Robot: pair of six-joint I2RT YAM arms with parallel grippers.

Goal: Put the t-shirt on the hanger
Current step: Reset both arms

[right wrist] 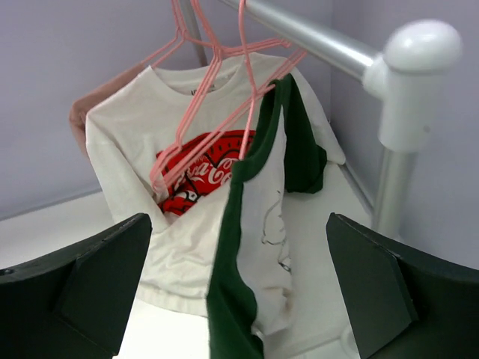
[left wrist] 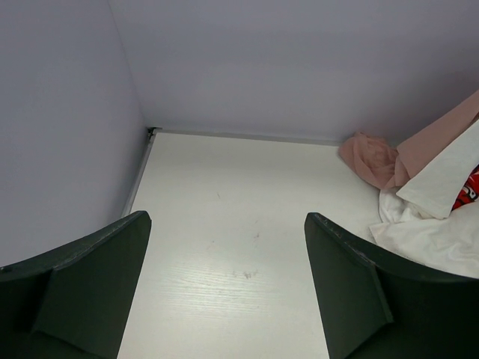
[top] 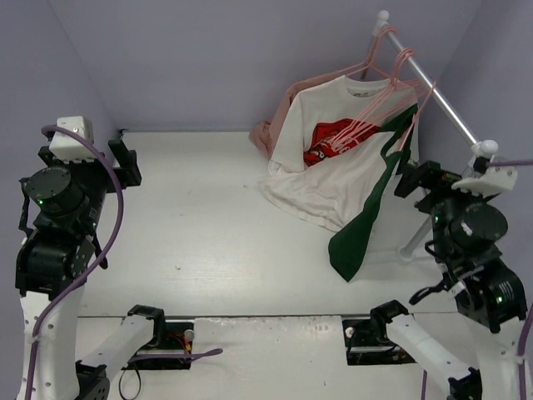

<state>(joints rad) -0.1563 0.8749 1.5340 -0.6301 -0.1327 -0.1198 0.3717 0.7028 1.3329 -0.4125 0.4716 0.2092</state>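
Observation:
The dark green and white t-shirt point(top: 360, 223) hangs near the middle of the rail, draped over a pink hanger point(top: 406, 93), and its green sleeve hangs down. In the right wrist view the t-shirt point(right wrist: 251, 247) hangs edge-on from the pink hanger point(right wrist: 258, 93). My right gripper point(top: 414, 178) is open and empty, just right of the shirt and apart from it; its jaws point(right wrist: 238, 221) frame the shirt. My left gripper point(top: 125, 161) is open and empty at the far left over bare table, as the left wrist view point(left wrist: 226, 218) shows.
A white t-shirt with a red logo point(top: 329, 142) and a pale pink garment point(top: 273, 125) hang on other pink hangers on the metal rail point(top: 437, 87). The rail's post point(right wrist: 397, 172) stands close to my right gripper. Walls enclose the white table point(top: 200, 225).

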